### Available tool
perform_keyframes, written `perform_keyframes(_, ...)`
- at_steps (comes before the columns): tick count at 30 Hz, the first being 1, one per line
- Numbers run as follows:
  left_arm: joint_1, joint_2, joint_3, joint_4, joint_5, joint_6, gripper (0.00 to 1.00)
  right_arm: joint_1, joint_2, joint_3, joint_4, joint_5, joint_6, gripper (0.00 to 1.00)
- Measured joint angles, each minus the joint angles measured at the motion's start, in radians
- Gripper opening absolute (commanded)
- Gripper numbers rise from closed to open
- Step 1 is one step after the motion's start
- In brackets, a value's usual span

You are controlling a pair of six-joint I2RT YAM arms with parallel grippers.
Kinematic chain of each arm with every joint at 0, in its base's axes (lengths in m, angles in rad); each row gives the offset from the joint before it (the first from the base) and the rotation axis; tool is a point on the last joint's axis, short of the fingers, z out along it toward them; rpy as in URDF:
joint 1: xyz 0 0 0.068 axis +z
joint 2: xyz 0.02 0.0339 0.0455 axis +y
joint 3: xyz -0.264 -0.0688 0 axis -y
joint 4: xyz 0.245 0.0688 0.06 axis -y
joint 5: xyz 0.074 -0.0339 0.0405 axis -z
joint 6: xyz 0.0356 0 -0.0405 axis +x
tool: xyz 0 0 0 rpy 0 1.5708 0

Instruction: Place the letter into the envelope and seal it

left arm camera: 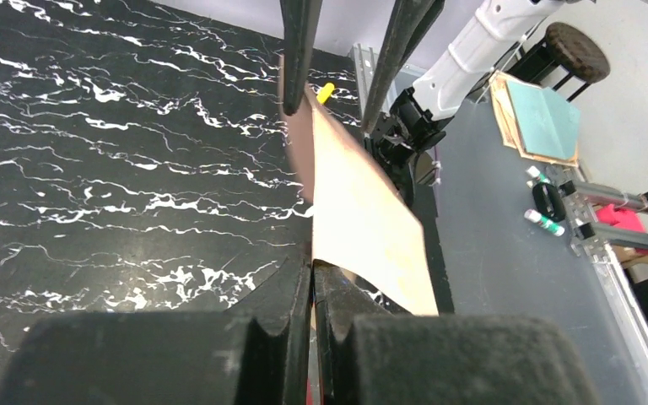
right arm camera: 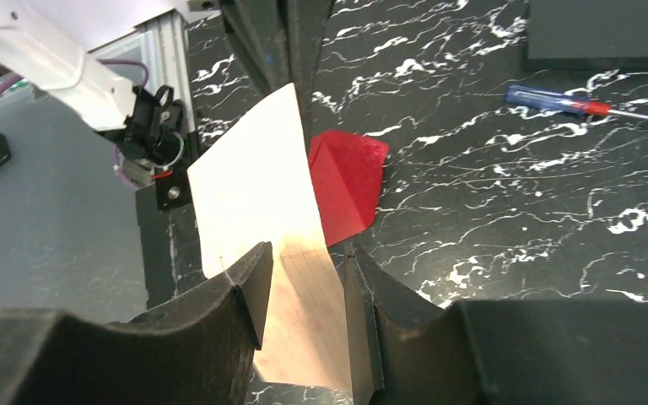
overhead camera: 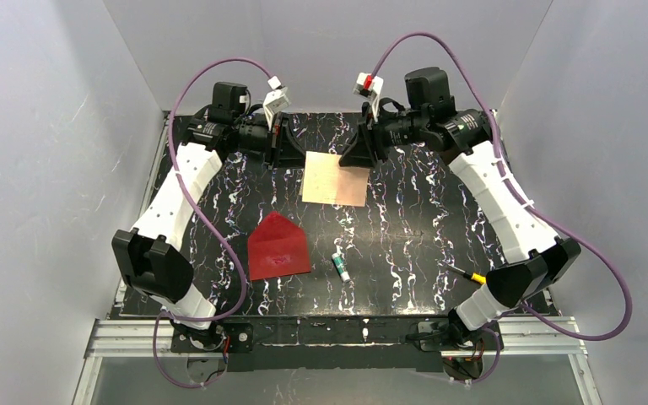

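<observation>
Left pincer pinches letter, right pincer gapes around it, envelope flap points away.

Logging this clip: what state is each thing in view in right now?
envelope: lying flat, flap open, unsealed.
letter: outside the envelope, raised, gripped at one edge.
left tool: shut on the letter.
right tool: open, straddling the same edge of the letter.
glue stick: lying on its side, untouched.

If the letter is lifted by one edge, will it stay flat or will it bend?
Probably it bends: the letter looks thin and appears to curve in the right wrist view. It seems light, so the left hand pinching one edge likely suffices.
</observation>
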Motion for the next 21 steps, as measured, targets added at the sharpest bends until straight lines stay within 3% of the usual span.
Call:
perform_keyframes(12, 0.032, -0.011, -0.002, -0.115, 0.041, 0.233, 0.00, 0.048, -0.007, -0.022, -0.141, 0.000, -0.046, 0.23)
perform_keyframes(16, 0.032, -0.013, -0.002, -0.135, 0.048, 0.277, 0.00, 0.050, -0.007, -0.022, -0.153, 0.001, -0.046, 0.01)
perform_keyframes(18, 0.032, -0.017, -0.003, -0.139, 0.046, 0.285, 0.07, 0.050, -0.007, -0.021, -0.151, -0.002, -0.045, 0.01)
perform_keyframes(21, 0.032, -0.028, -0.005, -0.141, 0.024, 0.296, 0.37, 0.050, -0.007, -0.021, -0.148, -0.002, -0.042, 0.01)
